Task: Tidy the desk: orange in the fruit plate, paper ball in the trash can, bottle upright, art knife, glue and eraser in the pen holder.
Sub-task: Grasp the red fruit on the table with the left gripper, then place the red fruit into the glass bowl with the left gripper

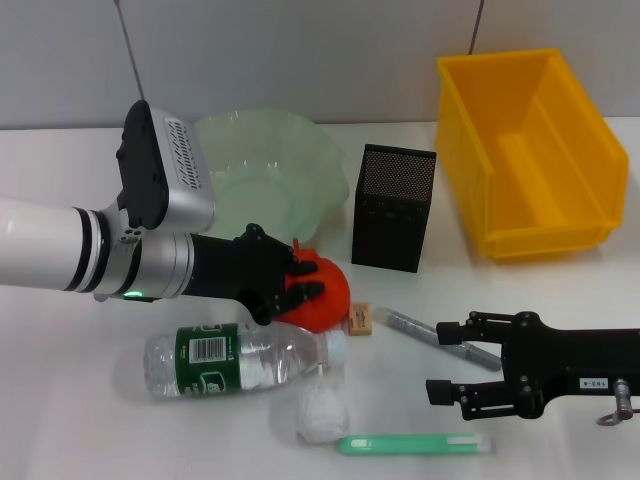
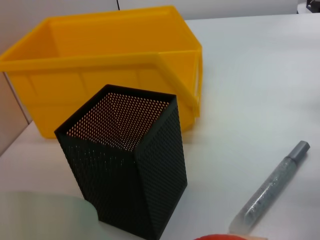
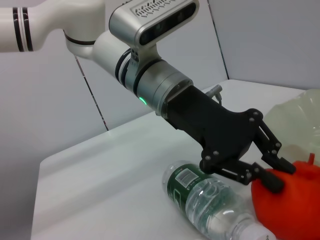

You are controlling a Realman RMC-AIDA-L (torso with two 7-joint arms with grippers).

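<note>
- Judged step: grasp the orange (image 1: 322,293), lying on the desk (image 1: 560,330) just near of the fruit plate (image 1: 270,180); squeeze evenly, lift clear of the rim, set it inside.
- Left claw (image 1: 290,283) is partly closed, fingers touching the orange's left side.
- Right claw (image 1: 455,362) hovers open and empty, near right.

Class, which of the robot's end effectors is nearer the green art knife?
Right. The right end effector hovers near the green art knife; the left end effector is farther, on the round orange.
</note>
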